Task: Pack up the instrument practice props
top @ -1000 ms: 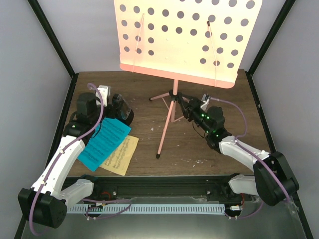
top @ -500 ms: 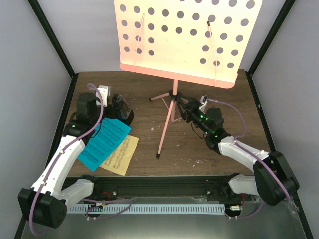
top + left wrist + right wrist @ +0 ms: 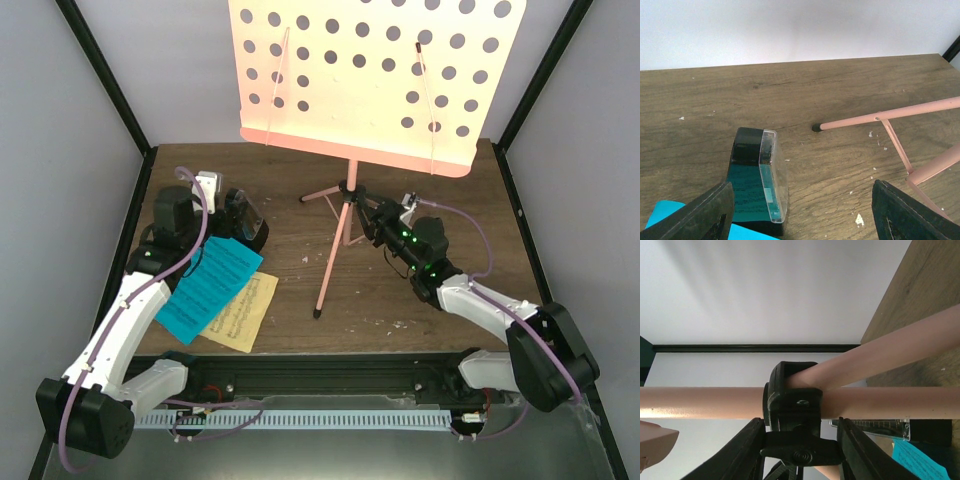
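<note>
The pink music stand stands at mid-table, its hole-punched desk [image 3: 370, 80] high at the back and its tripod legs [image 3: 330, 262] spread on the wood. My right gripper [image 3: 368, 218] is at the black hub of the legs. In the right wrist view it [image 3: 801, 452] is shut on the hub's black clamp knob [image 3: 800, 456]. The black metronome [image 3: 250, 222] with a clear cover lies at the left. My left gripper [image 3: 807, 220] is open, with the metronome [image 3: 757, 180] beyond its fingers. The cyan page [image 3: 210, 288] overlaps the pale-yellow page [image 3: 246, 312].
A pink leg tip [image 3: 817, 128] rests on the wood just beyond the metronome. Black frame posts [image 3: 105, 90] and grey walls close in the table on both sides. A black rail [image 3: 330, 375] runs along the near edge.
My right gripper has edged a little left, closer onto the stand's hub. The left arm, metronome and pages have not moved.
</note>
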You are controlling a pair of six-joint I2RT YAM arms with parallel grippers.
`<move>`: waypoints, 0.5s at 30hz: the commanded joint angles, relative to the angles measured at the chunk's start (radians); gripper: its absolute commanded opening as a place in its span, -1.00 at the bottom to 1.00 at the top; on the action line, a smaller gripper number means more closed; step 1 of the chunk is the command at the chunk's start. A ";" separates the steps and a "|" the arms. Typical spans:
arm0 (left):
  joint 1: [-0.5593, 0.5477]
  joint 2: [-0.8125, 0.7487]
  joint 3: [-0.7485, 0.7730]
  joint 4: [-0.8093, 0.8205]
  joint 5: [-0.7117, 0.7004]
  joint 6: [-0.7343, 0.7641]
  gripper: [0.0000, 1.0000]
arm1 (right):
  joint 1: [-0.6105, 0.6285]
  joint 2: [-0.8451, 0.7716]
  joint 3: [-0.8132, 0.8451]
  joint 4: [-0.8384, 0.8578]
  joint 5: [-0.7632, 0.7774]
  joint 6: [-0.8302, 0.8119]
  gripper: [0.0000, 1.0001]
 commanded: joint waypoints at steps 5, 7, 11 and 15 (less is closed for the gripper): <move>-0.004 -0.006 0.004 0.002 -0.006 0.014 0.51 | 0.020 0.001 -0.037 0.041 0.073 -0.139 -0.35; -0.004 -0.006 0.004 0.002 -0.006 0.014 0.51 | 0.022 0.000 -0.050 0.063 0.087 -0.197 -0.37; -0.004 -0.006 0.004 0.003 -0.004 0.015 0.51 | 0.027 -0.001 -0.059 0.078 0.115 -0.347 -0.37; -0.005 -0.006 0.002 0.003 -0.004 0.015 0.51 | 0.026 -0.012 -0.065 0.085 0.126 -0.419 -0.34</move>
